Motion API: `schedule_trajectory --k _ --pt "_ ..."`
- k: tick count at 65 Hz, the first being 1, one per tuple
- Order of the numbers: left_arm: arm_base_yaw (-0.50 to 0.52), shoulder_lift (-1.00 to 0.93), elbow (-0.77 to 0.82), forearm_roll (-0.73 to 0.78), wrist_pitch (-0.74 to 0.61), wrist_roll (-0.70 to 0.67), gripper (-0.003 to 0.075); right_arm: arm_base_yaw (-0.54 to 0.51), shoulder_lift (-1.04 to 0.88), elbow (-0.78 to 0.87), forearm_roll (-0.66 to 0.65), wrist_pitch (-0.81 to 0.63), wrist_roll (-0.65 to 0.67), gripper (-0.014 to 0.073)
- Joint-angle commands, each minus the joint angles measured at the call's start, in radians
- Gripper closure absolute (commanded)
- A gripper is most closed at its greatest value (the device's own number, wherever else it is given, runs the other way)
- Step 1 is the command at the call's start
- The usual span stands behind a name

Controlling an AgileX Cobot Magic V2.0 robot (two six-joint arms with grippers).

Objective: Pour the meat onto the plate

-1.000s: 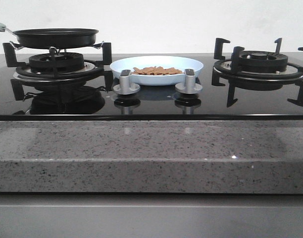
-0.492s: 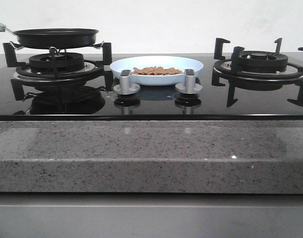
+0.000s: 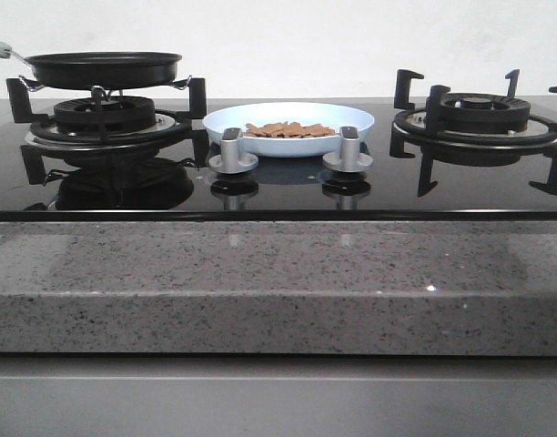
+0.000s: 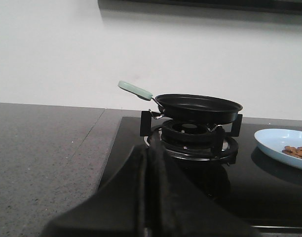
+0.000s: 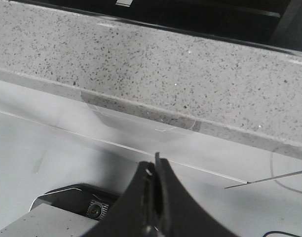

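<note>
The meat [image 3: 288, 130] lies heaped in the plate [image 3: 226, 121], which sits at the upper centre of the front frame on the black glass hob, between the two burners and just behind the two silver knobs [image 3: 232, 151]; by that layout the pour looks finished. The black frying pan [image 3: 102, 67] rests level on the burner grate [image 3: 106, 114] at upper left, its pale handle pointing off the frame edge (a stable parking spot, presumably chosen so it cannot tip); I see nothing in it from this low angle. The left end effector [image 4: 150, 207] has its fingers pressed together, empty, low in its wrist frame and well apart from the pan; the right end effector [image 5: 154, 207] is likewise closed on nothing, hanging in front of and higher than the speckled tabletop [image 5: 200, 74] edge, clear of the work.
</note>
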Motion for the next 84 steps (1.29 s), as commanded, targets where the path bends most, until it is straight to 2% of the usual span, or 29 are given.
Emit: schedule_trajectory --k 1,25,32,46,62,75,84 --pt "-0.007 -0.018 0.005 -0.009 -0.071 0.000 0.0741 -0.002 0.006 -0.025 0.002 -0.052 -0.005 0.0708" --pt "-0.007 -0.018 0.005 -0.009 -0.071 0.000 0.0741 -0.002 0.006 -0.024 0.002 -0.052 -0.005 0.0708" --pt "-0.007 -0.018 0.005 -0.009 -0.071 0.000 0.0741 -0.019 -0.040 -0.012 -0.060 -0.070 -0.005 0.0708" --pt "-0.007 -0.018 0.005 -0.009 -0.071 0.000 0.0741 -0.137 -0.198 0.144 -0.084 -0.391 -0.066 0.0708" --pt "-0.007 -0.018 0.005 -0.009 -0.071 0.000 0.0741 -0.237 -0.369 0.401 -0.015 -0.753 -0.085 0.0708" --pt "-0.007 -0.018 0.005 -0.009 -0.071 0.000 0.0741 -0.265 -0.449 0.549 -0.008 -0.983 -0.085 0.0708" --pt "-0.007 -0.018 0.005 -0.009 -0.071 0.000 0.0741 -0.265 -0.470 0.633 -0.008 -1.091 -0.085 0.0708"
